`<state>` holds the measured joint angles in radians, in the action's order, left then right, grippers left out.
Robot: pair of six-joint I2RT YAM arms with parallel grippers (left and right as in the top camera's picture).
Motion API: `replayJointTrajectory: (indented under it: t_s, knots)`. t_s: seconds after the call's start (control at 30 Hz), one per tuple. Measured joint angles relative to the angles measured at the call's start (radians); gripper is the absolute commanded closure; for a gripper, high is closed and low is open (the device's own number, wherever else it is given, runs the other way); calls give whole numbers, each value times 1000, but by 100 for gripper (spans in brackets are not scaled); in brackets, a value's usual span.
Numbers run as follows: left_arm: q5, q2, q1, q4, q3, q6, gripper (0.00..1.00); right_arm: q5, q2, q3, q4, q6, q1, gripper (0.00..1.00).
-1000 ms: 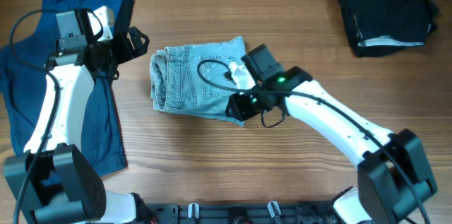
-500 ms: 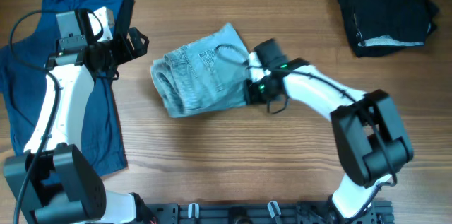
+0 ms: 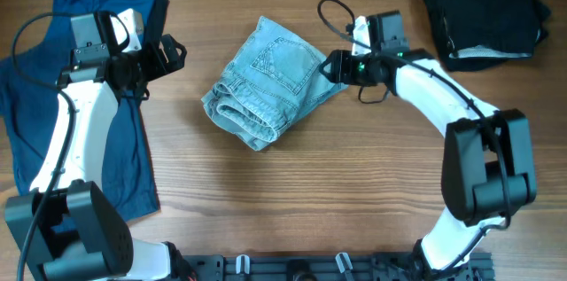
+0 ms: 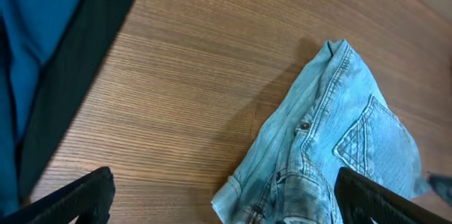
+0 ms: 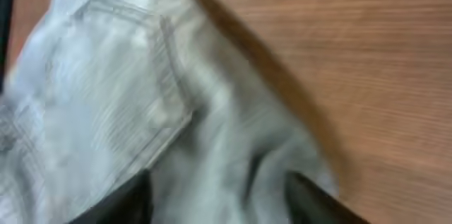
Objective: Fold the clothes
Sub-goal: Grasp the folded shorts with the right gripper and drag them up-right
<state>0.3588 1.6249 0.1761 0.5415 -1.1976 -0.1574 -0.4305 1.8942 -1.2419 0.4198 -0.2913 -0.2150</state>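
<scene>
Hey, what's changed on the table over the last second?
The right gripper, clamped on the edge of the denim shorts, swung away from the robot's base toward the black garment, dragging and turning the shorts. The left gripper, dark blue garment and black garment stayed put.

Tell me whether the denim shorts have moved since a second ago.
Yes. The denim shorts turned and slid up-right toward the black garment, dragged by the right claw.

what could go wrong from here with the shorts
1. The right end effector has just let go of one corner of the denim shorts; a pull might unroll the bunched fold at their far end.
2. The shorts lie skewed on the table, so the next fold may come out crooked.
</scene>
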Motion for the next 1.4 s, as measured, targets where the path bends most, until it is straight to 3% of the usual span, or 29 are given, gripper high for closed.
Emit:
replayJointTrajectory:
  t_s: [0.13, 0.2, 0.37, 0.53, 0.7, 0.9, 1.1, 1.23, 1.4]
  knots:
    - [-32, 0, 0, -2, 0, 3, 0, -114, -114, -39, 154, -8, -33, 17]
    - [-75, 0, 0, -4, 0, 3, 0, -142, -148, -53, 157, -89, -115, 17]
    - [-110, 0, 11, -16, 0, -2, 0, -14, -146, -54, -36, -366, -391, 16]
    - [-119, 0, 14, -40, 0, -6, 0, 153, -109, -54, -69, -476, -521, 21]
    - [-120, 0, 14, -38, 0, -6, 0, 116, -39, -54, -61, -463, -506, 21]
    - [-123, 0, 14, -27, 0, -6, 0, -90, -14, -58, 103, -422, -385, 20]
    - [-124, 0, 14, -27, 0, -6, 0, -337, 81, -59, 126, -262, -210, 23]
    - [-126, 0, 14, -27, 0, -6, 0, -315, 95, -59, 67, -148, -100, 23]
    - [-126, 0, 14, -17, 0, -6, 0, -240, 137, -74, 67, -43, -109, 23]
